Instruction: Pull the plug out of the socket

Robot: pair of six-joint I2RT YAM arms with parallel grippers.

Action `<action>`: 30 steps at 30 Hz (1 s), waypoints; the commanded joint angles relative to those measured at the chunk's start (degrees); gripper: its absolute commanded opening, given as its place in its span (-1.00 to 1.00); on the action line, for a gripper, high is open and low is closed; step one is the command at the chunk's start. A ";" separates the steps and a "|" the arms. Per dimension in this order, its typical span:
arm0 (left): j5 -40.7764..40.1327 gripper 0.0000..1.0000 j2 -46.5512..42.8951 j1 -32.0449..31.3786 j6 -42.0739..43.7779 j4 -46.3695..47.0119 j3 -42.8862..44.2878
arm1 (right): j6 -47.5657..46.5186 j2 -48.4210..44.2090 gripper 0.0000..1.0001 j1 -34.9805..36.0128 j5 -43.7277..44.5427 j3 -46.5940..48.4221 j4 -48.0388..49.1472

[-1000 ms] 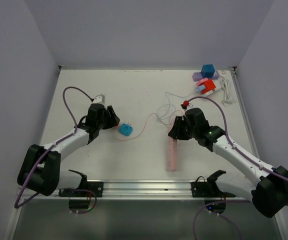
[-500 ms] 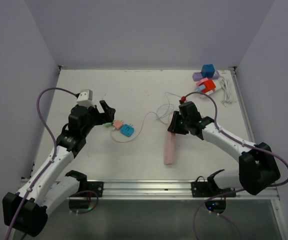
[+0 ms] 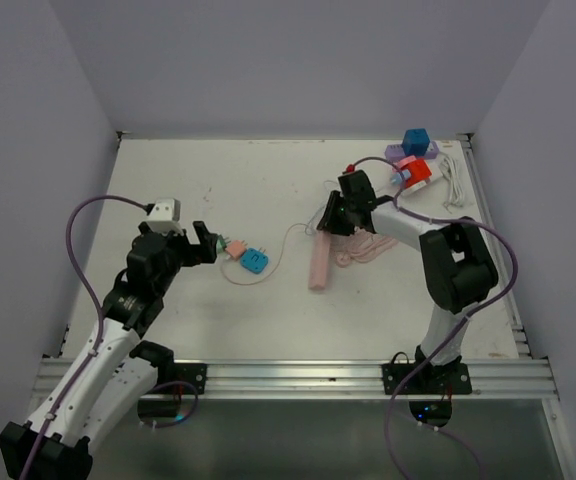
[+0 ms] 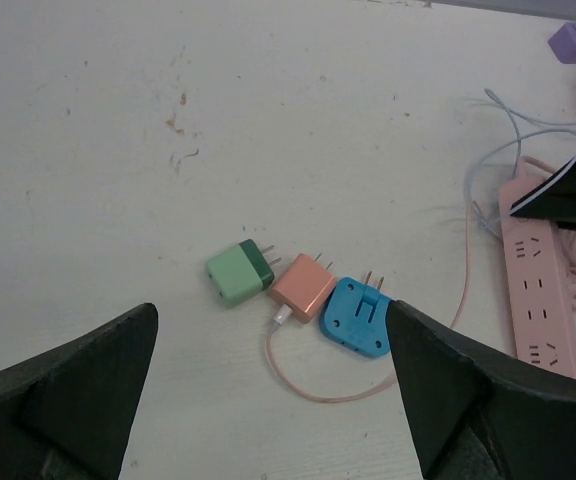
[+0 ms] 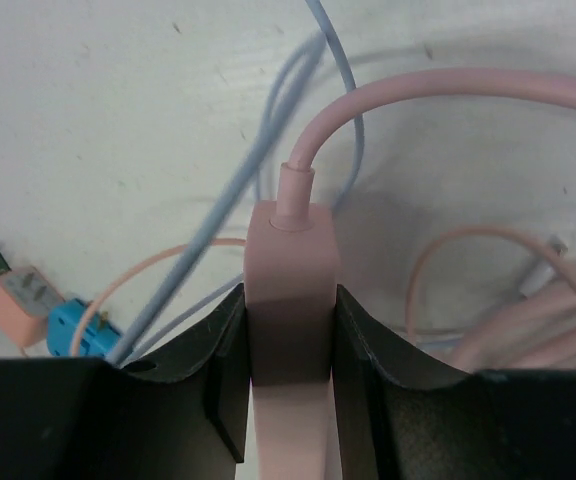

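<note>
A pink power strip, the socket (image 3: 319, 264), lies mid-table, and my right gripper (image 3: 331, 214) is shut on its cable end. In the right wrist view the fingers press both sides of the strip (image 5: 290, 250) at my right gripper (image 5: 288, 335). A pink plug (image 4: 304, 288) with a thin pink cable lies loose on the table between a green plug (image 4: 238, 275) and a blue plug (image 4: 358, 316). My left gripper (image 4: 271, 340) hangs open above them, touching nothing. From above, the pink plug (image 3: 234, 246) sits just right of my left gripper (image 3: 209, 246).
The strip's thick pink cord (image 3: 366, 246) lies coiled right of it, crossed by a thin grey-blue cable (image 5: 268, 150). Purple, blue and red blocks (image 3: 413, 157) and a white cable bundle (image 3: 455, 180) sit at the back right corner.
My left gripper opened and drew back to the left, leaving the pink plug on the table by the blue one. My right gripper carried the strip toward the back left.
</note>
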 commanded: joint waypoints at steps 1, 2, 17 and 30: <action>-2.97 0.99 0.82 0.51 2.61 0.72 -0.06 | -0.16 2.43 -0.48 -0.15 -0.02 11.31 1.56; -3.41 0.99 1.44 0.51 2.52 0.45 0.03 | -0.77 3.48 -0.22 -0.15 0.34 12.91 -0.28; -4.29 0.99 2.32 0.51 1.82 0.28 0.38 | -8.07 -1.87 0.70 -2.86 20.78 26.54 -16.98; -4.03 0.99 1.01 0.59 1.64 0.37 0.38 | 6.95 -1.62 0.98 -16.14 32.86 28.13 -20.78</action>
